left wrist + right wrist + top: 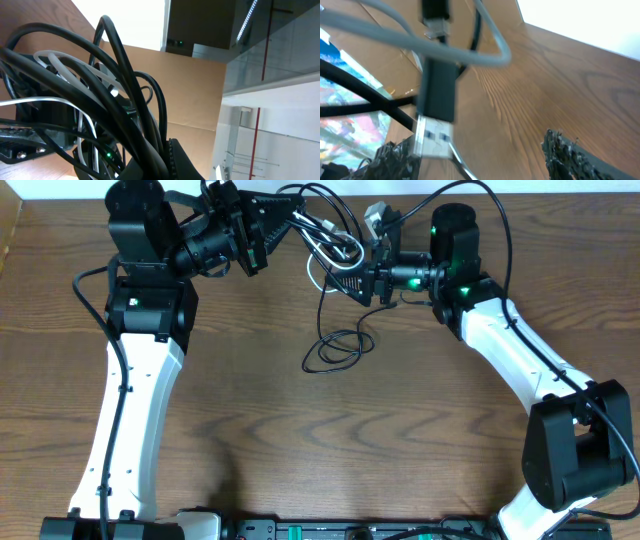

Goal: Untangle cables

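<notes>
Where your two arms meet at the far side of the wooden worktop (pixel 300 450), the cables (pixel 335 250) hang in a tangle in the air between them. Your left hand (pixel 298 220) is clamped tight on that bundle. In its wrist view several black strands converge beside the finger (pixel 180 160), with the white cord (pixel 40 101) threading among them. Your right hand (pixel 475 150) stands wide, its fingers (pixel 565 150) well apart and gripping nothing, just beside the tangle. The black cord (pixel 335 350) drops from the knot, and its loose loop lies on the worktop between the arms. A black plug (pixel 437 90) with a silver tip hangs near one finger of the right hand. A white connector (pixel 375 215) sticks up behind the tangle.
</notes>
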`<state>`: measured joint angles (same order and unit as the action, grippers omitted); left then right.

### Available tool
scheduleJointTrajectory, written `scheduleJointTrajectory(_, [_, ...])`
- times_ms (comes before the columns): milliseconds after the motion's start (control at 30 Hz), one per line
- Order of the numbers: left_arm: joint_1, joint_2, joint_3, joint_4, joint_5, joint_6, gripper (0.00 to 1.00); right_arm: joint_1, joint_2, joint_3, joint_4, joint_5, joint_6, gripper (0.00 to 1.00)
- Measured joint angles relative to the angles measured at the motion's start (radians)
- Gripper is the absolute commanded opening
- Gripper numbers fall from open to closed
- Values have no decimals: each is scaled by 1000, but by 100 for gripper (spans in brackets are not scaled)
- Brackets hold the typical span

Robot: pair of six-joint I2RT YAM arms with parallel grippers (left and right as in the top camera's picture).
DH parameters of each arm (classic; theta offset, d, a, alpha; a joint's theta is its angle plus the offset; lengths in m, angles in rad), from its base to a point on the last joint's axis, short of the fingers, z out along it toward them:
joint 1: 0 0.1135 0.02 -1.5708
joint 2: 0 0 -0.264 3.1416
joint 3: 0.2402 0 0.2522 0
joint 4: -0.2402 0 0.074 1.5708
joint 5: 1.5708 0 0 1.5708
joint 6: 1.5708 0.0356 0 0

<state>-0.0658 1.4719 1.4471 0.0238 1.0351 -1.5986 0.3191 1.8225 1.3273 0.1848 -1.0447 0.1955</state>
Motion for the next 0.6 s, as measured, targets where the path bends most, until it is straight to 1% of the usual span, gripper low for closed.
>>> scheduleJointTrajectory(67, [0, 0, 0, 0, -4, -2, 8, 6, 0, 0, 16, 0, 19, 69])
scheduleJointTrajectory(200, [0, 0, 0, 0, -20, -8, 8, 29, 0, 0, 18, 5, 60, 57])
scheduleJointTrajectory(267, [0, 0, 0, 0, -21, -23, 8, 40, 0, 0, 14, 26, 85, 47])
scheduleJointTrajectory(433, [0, 0, 0, 0, -25, -44, 8, 71, 2, 0, 10, 151, 164, 23])
scheduleJointTrajectory(533, [0, 0, 0, 0, -25, -48, 8, 87, 2, 0, 2, 224, 192, 4])
scheduleJointTrajectory(567, [0, 0, 0, 0, -25, -51, 8, 90, 2, 0, -8, 245, 195, 1])
scheduleJointTrajectory(600, [0, 0, 0, 0, -26, -51, 8, 90, 2, 0, -21, 262, 202, 1])
